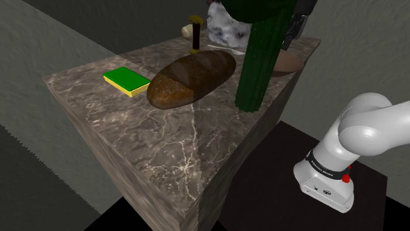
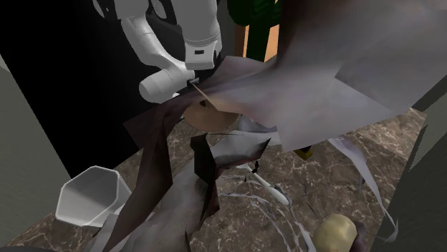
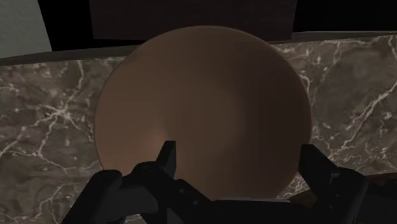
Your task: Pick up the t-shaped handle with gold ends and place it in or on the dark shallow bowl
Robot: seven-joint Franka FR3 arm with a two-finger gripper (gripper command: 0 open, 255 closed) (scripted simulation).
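The t-shaped handle point(image 1: 194, 36) is dark with gold ends and stands upright at the far side of the marble table point(image 1: 164, 138), behind the bread loaf. The shallow brown bowl point(image 1: 288, 63) sits near the table's far right corner in the shoulder view. My black gripper point(image 1: 294, 29) hovers just above the bowl, partly hidden by a tall green cactus-like thing. In the wrist view the bowl point(image 3: 203, 108) lies straight below the gripper point(image 3: 242, 162), whose fingers point(image 3: 167, 156) stand wide apart and open with nothing between them. The handle is well away from the gripper.
A tall green cactus-like thing point(image 1: 259, 59) stands beside the bowl. A brown bread loaf point(image 1: 190, 77) and a green and yellow sponge point(image 1: 127, 81) lie mid-table. A crumpled grey-white object point(image 1: 227, 29) and a cream knob point(image 1: 188, 30) sit near the handle. A white faceted cup point(image 2: 86, 197) stands at the far side.
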